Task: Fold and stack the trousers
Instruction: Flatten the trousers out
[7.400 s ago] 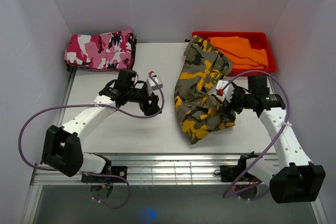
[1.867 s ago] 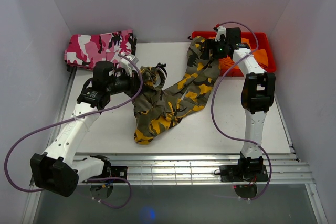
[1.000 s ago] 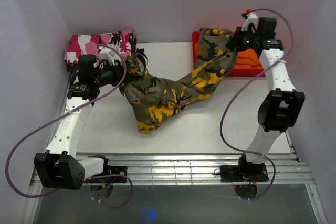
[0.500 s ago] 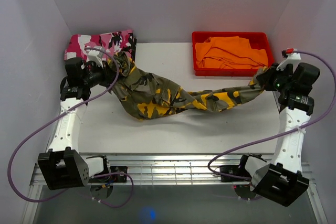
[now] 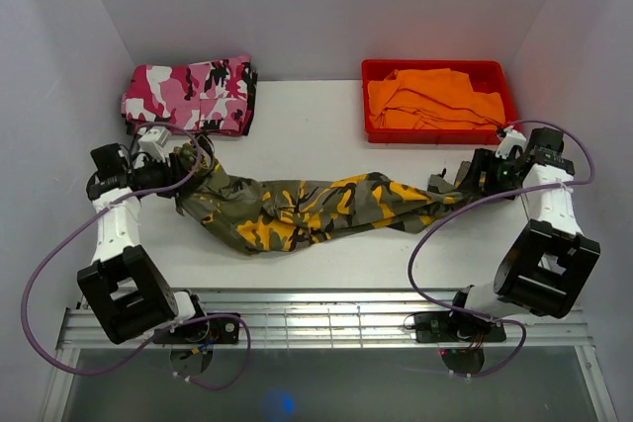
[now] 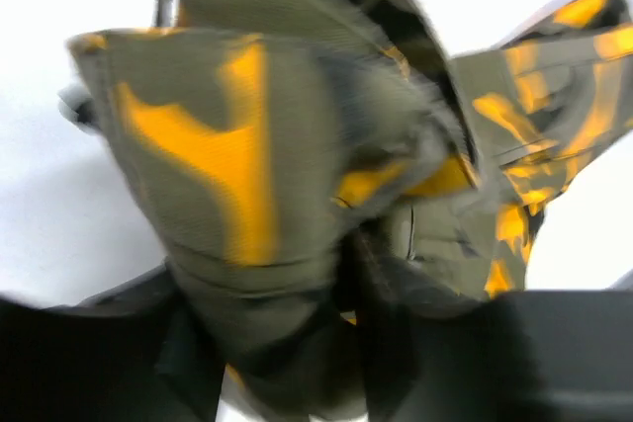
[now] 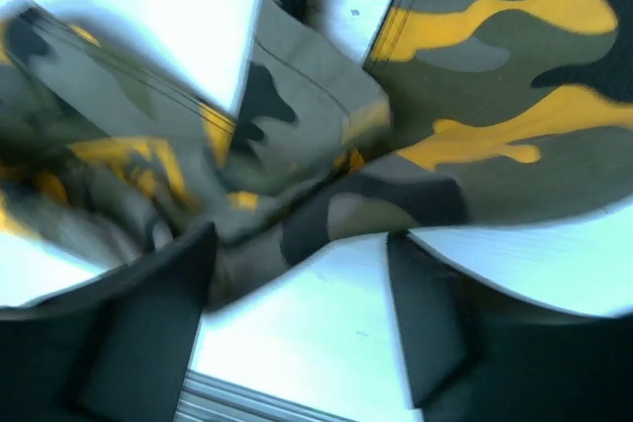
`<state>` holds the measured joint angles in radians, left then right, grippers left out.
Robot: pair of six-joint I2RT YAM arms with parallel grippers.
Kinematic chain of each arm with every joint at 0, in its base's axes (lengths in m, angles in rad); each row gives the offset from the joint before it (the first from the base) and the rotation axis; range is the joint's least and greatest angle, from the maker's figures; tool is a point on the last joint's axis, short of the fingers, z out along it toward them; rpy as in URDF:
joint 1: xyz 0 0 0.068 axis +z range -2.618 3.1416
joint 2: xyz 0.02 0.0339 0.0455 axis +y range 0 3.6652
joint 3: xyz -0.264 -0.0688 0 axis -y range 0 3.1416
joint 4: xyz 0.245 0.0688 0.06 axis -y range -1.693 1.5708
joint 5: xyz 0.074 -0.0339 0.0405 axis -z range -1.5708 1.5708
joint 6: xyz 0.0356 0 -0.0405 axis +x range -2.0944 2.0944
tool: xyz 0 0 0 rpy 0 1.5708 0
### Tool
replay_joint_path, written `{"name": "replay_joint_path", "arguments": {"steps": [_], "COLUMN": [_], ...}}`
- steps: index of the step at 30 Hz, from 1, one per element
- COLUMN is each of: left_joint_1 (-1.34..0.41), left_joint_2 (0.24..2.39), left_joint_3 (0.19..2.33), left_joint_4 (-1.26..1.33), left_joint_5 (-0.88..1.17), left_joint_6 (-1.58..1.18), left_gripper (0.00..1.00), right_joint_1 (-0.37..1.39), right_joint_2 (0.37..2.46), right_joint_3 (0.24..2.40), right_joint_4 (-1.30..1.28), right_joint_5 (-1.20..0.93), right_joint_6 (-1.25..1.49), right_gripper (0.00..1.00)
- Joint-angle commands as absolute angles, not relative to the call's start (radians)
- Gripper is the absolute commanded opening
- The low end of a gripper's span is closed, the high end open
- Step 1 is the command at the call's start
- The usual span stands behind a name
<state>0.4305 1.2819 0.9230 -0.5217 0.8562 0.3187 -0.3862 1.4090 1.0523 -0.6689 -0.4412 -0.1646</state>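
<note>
Since the frame half a second earlier, both wrists have come down and the trousers [image 5: 316, 212], then slung in a sagging line between them, are now lying stretched along the table [image 5: 326, 126]. The right wrist has also shifted inward.

Left gripper [image 5: 181, 173]: it is sitting at the left end of the garment. In the left wrist view its fingers [image 6: 119, 363] are opening around a thick wad of olive, orange-yellow and black camouflage cloth that is filling the gap between them. That view is blurred.

Right gripper [image 5: 482, 173]: it is resting at the right end. In the right wrist view its fingers [image 7: 148, 333] are standing well apart, with bare table showing between them. A hemmed fold of the trousers is lying beneath the left-hand finger. Nothing is pinched.

Trousers: they are lying twisted and rope-like across the near half of the table, running from one gripper to the other, not yet folded.

Surface and room: the table is white and matt, with a ribbed aluminium rail [image 5: 326, 308] along its near edge. Plain white walls [image 5: 326, 7] are enclosing it on three sides. A red tray [image 5: 435, 64] is sitting at the far right with an orange garment [image 5: 435, 101] in it. Folded pink, white and black camouflage trousers [image 5: 188, 96] are lying at the far left. Purple cables [image 5: 59, 254] are looping off both arms.
</note>
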Motion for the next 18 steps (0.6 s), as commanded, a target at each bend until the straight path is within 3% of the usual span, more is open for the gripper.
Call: {"name": "replay_joint_path", "arguments": {"steps": [1, 2, 4, 5, 10, 18], "left_joint_1": [0.468, 0.48, 0.531, 0.554, 0.672, 0.571], "left_joint_2": [1.301, 1.34, 1.379, 1.405, 1.476, 1.663], "left_joint_3": [0.991, 1.012, 1.086, 1.107, 1.259, 1.473], "left_joint_4": [-0.682, -0.763, -0.84, -0.873, -0.968, -1.048], "left_joint_5": [1.011, 1.035, 1.064, 1.068, 1.062, 0.95], "left_joint_6": [0.562, 0.589, 0.668, 0.673, 0.779, 0.868], "left_gripper": [0.63, 0.79, 0.87, 0.98, 0.98, 0.98], "right_joint_1": [-0.394, -0.396, -0.397, -0.4, -0.425, -0.385], "right_joint_2": [1.434, 1.436, 1.437, 1.439, 1.437, 1.641], "right_joint_3": [1.109, 1.12, 1.144, 1.173, 1.265, 1.428], "right_joint_4": [-0.777, -0.79, -0.828, -0.837, -0.925, -1.095], "right_joint_5": [-0.431, -0.431, -0.417, -0.417, -0.471, -0.551], "right_joint_6": [-0.319, -0.343, -0.431, -0.467, -0.803, -1.095], "right_gripper": [0.8, 0.84, 0.91, 0.94, 0.98, 0.97]}}
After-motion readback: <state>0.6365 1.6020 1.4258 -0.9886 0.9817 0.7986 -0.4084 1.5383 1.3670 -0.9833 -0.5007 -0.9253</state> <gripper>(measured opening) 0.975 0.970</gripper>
